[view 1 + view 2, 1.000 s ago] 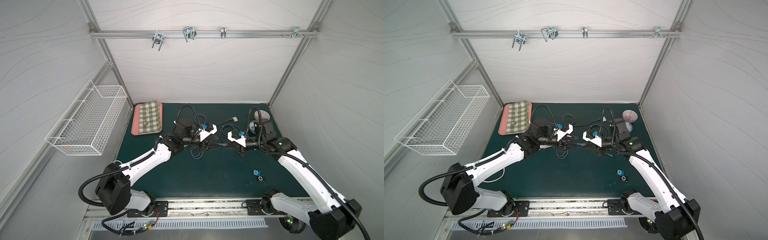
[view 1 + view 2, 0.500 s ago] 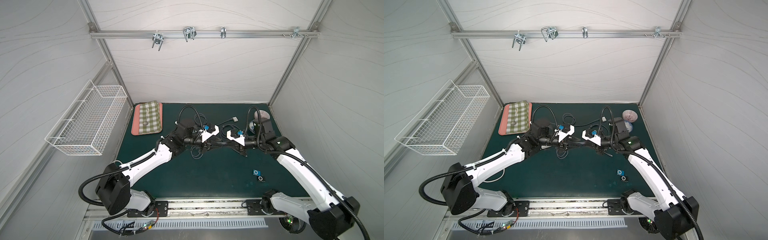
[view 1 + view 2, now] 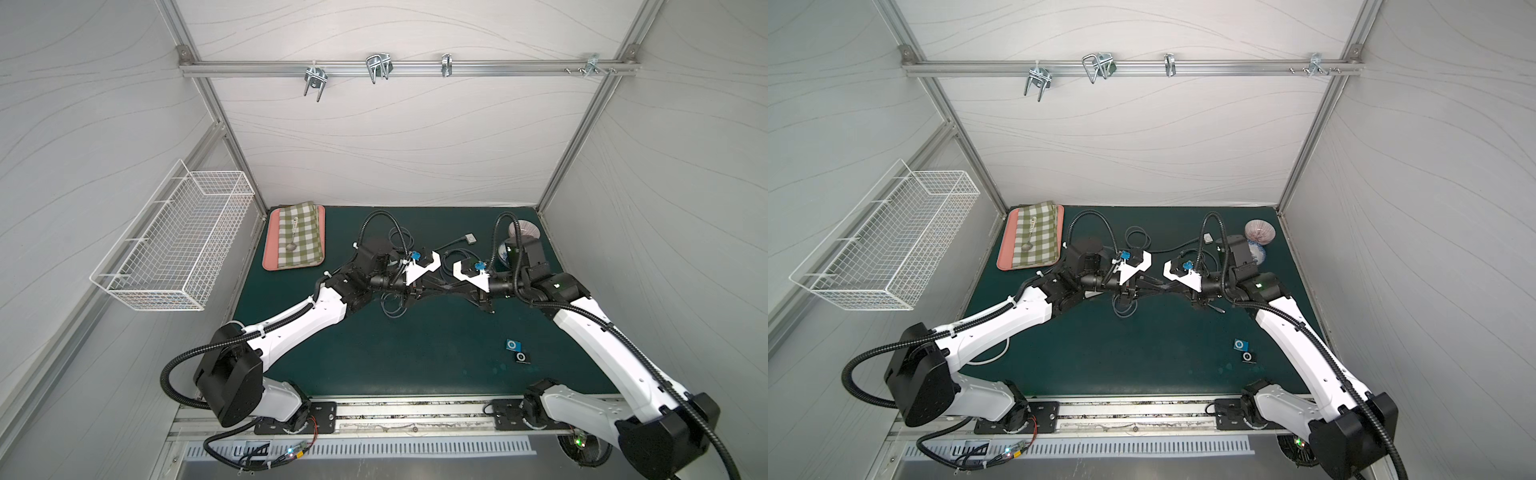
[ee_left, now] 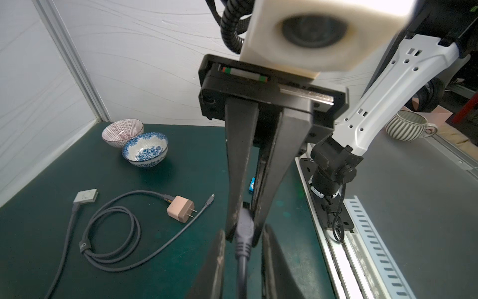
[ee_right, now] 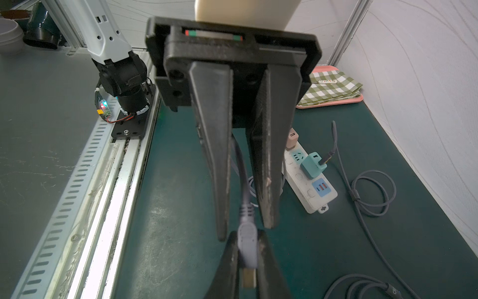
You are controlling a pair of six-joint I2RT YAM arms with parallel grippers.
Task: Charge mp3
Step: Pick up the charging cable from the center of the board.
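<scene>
The right gripper [image 4: 244,233] is clamped on the moulded shell of a grey plug [image 5: 247,246], and the plug's metal tip sticks out past the pads toward the right wrist. Tip to tip with it, the left gripper [image 5: 245,227] straddles the grey cable [image 5: 241,168] just behind the plug's ribbed collar. Its jaws are narrow, but both wrist views show a sliver of gap on either side of the cord, so it does not appear to pinch. Both pairs of jaws hang above the green mat [image 3: 415,353].

Past the left gripper, under its arm, a white power strip [image 5: 307,181] carries a teal charger [image 5: 313,165].

Well apart from the jaws, off to the right arm's side and back toward the base rail, a blue mp3 player [image 3: 512,344] and a black mp3 player [image 3: 520,356] lie just beside each other on the mat.

The plug looks light and rigid, and its flat shell faces are the place to hold it, not the collar or the tip. The cord is limp and will likely trail and tug. Each player is probably very light with a hard, smooth case, so it may skid when the plug pushes in. It is best pinched across its edges, leaving the port free. Which edge carries the port is too small to tell.
</scene>
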